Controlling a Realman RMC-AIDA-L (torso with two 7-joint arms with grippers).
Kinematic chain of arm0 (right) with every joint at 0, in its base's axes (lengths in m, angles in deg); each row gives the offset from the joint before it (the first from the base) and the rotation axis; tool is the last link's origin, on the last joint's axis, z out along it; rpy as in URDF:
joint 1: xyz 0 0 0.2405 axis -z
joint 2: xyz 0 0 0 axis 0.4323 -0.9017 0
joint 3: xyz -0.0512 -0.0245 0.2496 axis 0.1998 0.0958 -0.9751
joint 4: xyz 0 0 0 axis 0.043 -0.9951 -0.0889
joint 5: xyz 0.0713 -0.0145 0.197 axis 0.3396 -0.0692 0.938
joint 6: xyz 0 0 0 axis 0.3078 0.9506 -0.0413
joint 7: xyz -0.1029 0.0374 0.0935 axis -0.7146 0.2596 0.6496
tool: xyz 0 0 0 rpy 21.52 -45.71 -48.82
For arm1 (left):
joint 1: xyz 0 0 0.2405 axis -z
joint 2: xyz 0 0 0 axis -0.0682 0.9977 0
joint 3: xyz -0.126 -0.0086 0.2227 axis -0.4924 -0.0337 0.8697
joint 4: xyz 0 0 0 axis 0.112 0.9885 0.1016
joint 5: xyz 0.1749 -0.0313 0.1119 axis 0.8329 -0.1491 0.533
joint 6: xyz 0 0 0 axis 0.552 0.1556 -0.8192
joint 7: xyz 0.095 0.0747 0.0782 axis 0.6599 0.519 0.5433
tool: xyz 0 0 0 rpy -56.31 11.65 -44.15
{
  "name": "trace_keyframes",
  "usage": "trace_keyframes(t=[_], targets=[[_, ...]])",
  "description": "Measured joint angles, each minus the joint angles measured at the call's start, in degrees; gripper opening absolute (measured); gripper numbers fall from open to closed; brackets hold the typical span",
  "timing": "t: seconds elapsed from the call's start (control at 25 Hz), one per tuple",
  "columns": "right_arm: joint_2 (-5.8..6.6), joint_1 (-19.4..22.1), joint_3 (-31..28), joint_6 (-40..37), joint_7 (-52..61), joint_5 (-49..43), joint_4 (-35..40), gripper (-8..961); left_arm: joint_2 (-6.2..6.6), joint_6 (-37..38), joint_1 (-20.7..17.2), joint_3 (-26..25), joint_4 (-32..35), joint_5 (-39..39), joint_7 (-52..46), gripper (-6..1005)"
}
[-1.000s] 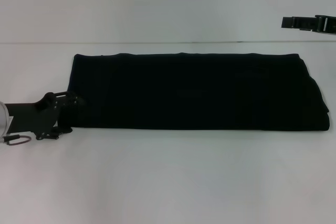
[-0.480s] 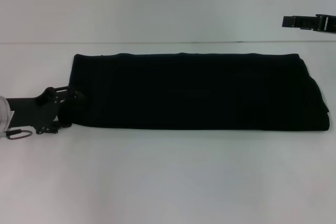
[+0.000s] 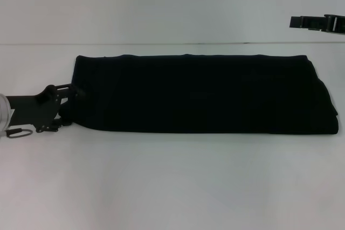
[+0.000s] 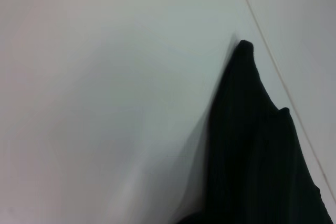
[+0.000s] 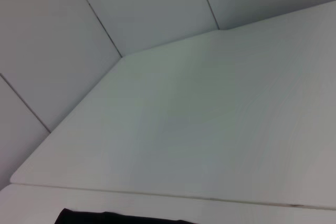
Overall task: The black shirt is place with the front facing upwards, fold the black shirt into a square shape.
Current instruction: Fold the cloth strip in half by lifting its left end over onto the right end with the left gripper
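One second has brought the left gripper [image 3: 69, 99] up and inward, from just off the lower-left corner of the black shirt [image 3: 199, 92] to its left edge, touching the cloth; whether its fingers are spread or pinching cannot be told. The shirt, folded into a long band, lies across the middle of the white table [image 3: 172, 181], its lower-left corner pushed up and inward. At the upper right of the frame the right gripper [image 3: 296, 22] hangs well apart, unmoved, its fingers equally unclear.
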Motion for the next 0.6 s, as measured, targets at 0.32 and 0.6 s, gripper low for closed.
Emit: trace_keyframes(t=[0.32, 0.6], targets=[[0.00, 0.0, 0.0, 0.0, 0.0, 0.0, 0.5, 755, -0.09, -0.6, 1.1, 0.0, -0.1, 0.0, 1.3, 876], [0.00, 0.0, 0.0, -0.1, 0.1, 0.1, 0.5, 752, -0.16, -0.7, 1.4, 0.0, 0.1, 0.0, 2.9, 876]])
